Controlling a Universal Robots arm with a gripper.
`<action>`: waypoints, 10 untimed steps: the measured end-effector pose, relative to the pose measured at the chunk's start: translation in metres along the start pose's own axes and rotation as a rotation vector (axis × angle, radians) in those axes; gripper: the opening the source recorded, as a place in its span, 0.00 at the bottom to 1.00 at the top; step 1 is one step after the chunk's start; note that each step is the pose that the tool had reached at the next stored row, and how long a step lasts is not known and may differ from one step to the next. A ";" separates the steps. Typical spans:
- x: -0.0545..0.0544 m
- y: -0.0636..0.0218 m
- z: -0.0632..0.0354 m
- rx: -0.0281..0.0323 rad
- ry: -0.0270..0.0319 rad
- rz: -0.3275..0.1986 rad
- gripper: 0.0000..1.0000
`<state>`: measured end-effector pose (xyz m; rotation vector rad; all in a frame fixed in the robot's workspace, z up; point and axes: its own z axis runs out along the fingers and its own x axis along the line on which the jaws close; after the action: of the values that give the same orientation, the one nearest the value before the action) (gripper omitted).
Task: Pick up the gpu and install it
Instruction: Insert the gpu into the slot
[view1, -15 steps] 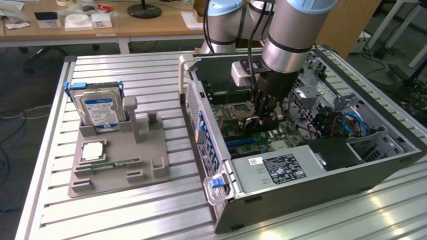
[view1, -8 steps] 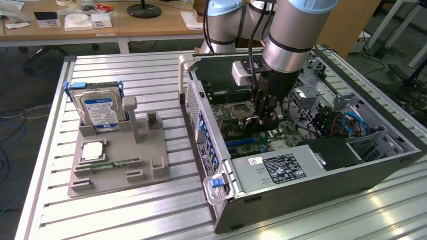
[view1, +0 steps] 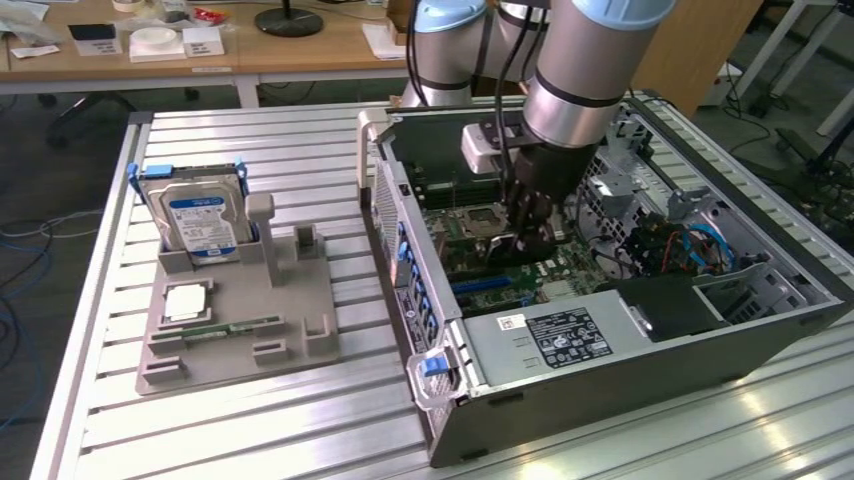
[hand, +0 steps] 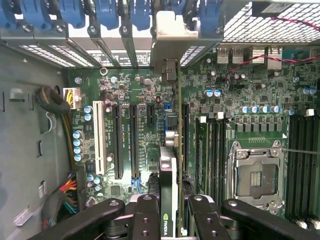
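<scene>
End effector (hand: 170, 222) down inside open computer case (view1: 601, 400), clamped on gpu (hand: 168, 190). Card held on thin edge, so its bottom edge can meet long slots (hand: 134, 142) on motherboard (hand: 125, 85). Bracket end (hand: 170, 30) faces case's back wall, likely for gap there. Cannot tell if card is in slot. Hard drive (view1: 200, 222) stands well apart, on exterior view's left of table (view1: 267, 140).

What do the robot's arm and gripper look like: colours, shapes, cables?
The arm is made of thick grey cylinders with light blue joint caps and a black ring. Black cables run down beside it, and a small white box sits near the wrist. The gripper is black; its fingers are jointed bars with bolts.
</scene>
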<state>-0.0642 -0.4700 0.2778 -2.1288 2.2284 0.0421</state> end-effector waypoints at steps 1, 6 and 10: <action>0.000 0.0002 0.0015 0.0000 0.0001 0.000 0.27; 0.000 0.0003 0.0026 -0.0001 0.0003 0.000 0.27; 0.000 0.0003 0.0027 0.0000 0.0012 0.000 0.27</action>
<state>-0.0644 -0.4699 0.2751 -2.1292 2.2292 0.0409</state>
